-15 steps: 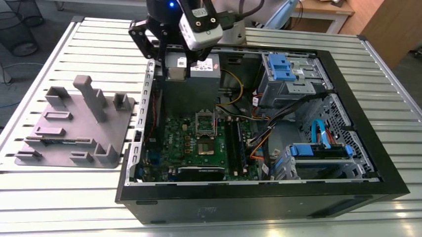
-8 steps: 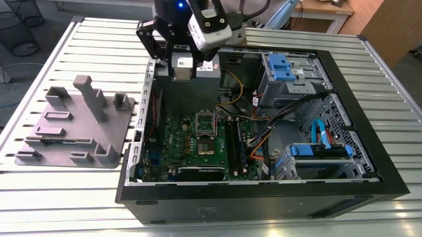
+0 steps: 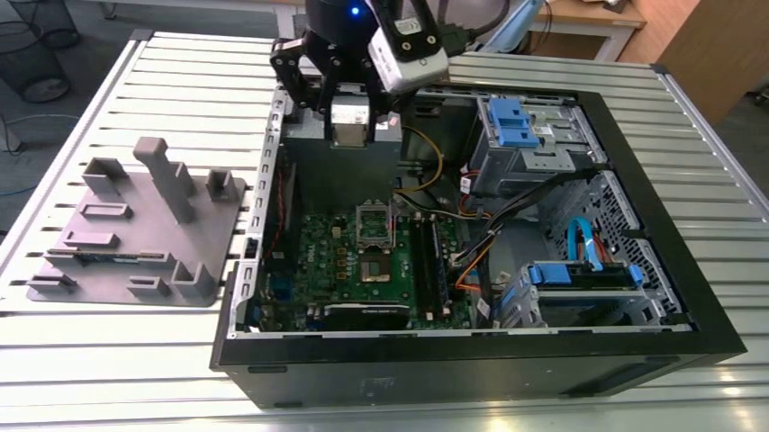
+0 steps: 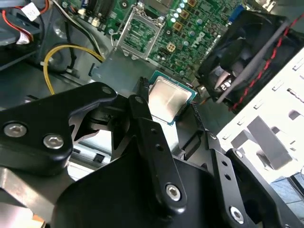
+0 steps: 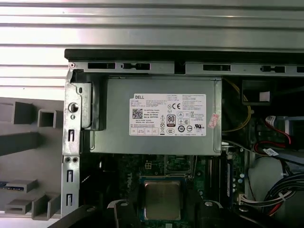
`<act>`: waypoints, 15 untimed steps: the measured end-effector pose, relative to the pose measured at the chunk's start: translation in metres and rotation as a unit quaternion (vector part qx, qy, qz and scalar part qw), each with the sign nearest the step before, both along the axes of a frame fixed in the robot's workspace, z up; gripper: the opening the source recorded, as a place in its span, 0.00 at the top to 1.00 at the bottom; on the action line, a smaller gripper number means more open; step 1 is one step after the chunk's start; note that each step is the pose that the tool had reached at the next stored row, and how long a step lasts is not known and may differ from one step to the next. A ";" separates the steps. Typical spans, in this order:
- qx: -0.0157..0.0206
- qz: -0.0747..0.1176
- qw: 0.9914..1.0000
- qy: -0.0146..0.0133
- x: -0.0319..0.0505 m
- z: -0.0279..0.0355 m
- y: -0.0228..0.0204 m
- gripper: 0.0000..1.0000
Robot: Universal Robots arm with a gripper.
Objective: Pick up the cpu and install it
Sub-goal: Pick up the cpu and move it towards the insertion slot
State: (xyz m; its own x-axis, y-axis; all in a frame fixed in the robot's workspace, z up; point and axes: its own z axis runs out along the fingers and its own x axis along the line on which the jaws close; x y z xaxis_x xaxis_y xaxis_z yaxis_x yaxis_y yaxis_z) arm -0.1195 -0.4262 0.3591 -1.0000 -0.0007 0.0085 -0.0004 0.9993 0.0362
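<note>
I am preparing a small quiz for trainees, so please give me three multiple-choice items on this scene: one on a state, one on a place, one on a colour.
1. How is the socket? A empty; B holding a chip; C under a cooler.
2. Where is the cpu? A in the socket; B between the fingers of the gripper; C on the floor.
3. What colour is the looped cable? A yellow; B purple; C white.
Answers: 1 A, its centre lies bare; 2 B, fingers flank it in both wrist views; 3 A, the loop is plainly yellow.
</note>
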 end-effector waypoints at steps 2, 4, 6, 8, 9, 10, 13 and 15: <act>0.000 0.000 1.000 0.000 0.0039 0.0000 0.0000 0.53; 0.000 0.000 1.000 0.000 0.0063 0.0000 0.0000 0.53; 0.000 0.000 1.000 0.000 0.0067 -0.0001 -0.0001 0.53; 0.000 0.000 1.000 0.000 0.0069 0.0000 0.0000 0.53; 0.000 0.000 1.000 0.000 0.0069 0.0000 0.0000 0.53; 0.000 0.000 1.000 0.000 0.0069 -0.0001 0.0000 0.53; 0.000 0.000 1.000 0.000 0.0069 -0.0021 0.0000 0.53; 0.000 0.000 1.000 0.000 0.0069 -0.0030 0.0000 0.53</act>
